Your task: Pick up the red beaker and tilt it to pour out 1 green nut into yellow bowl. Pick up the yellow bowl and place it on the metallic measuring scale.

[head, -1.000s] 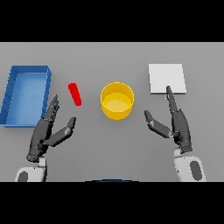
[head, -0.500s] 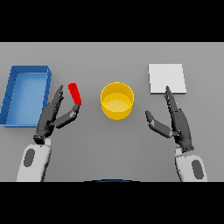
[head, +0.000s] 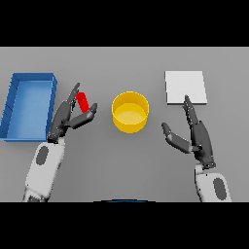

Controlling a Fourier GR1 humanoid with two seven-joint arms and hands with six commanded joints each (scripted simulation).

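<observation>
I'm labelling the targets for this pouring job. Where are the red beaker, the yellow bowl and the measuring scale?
red beaker (head: 82,101): head view, on its visible side.
yellow bowl (head: 130,126): head view, on its front outer wall.
measuring scale (head: 184,86): head view, middle of its flat top.

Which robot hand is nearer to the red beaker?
Left. The left robot hand brackets the red beaker with fingers and thumb; the right robot hand sits far across, beyond the yellow bowl.
</observation>
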